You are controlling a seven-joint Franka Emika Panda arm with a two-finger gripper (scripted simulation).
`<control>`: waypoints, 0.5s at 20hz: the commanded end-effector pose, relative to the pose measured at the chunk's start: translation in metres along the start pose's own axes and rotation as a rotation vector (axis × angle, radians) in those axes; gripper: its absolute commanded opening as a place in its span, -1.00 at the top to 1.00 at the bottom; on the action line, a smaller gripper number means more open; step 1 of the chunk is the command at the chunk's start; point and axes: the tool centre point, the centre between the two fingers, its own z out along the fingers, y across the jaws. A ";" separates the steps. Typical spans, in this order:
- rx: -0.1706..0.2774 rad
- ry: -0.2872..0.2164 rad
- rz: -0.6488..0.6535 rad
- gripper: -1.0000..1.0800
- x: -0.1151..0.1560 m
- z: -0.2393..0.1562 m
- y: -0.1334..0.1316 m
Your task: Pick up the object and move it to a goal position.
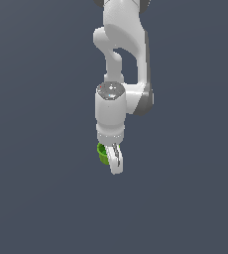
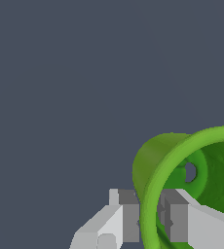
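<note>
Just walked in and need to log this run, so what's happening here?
A single white robot arm is handling a small green cup. In the wrist view its gripper pinches the cup's wall, with one of the fingers outside the rim and the other inside the hollow. In the exterior view the cup sits at the fingers, mostly hidden behind them. No goal marker shows, and whether the cup is lifted off the surface cannot be told.
</note>
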 end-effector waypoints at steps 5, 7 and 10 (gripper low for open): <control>0.210 0.075 0.037 1.00 0.027 -0.077 -0.042; 0.283 0.101 0.049 1.00 0.035 -0.106 -0.053; 0.385 0.138 0.067 1.00 0.045 -0.147 -0.063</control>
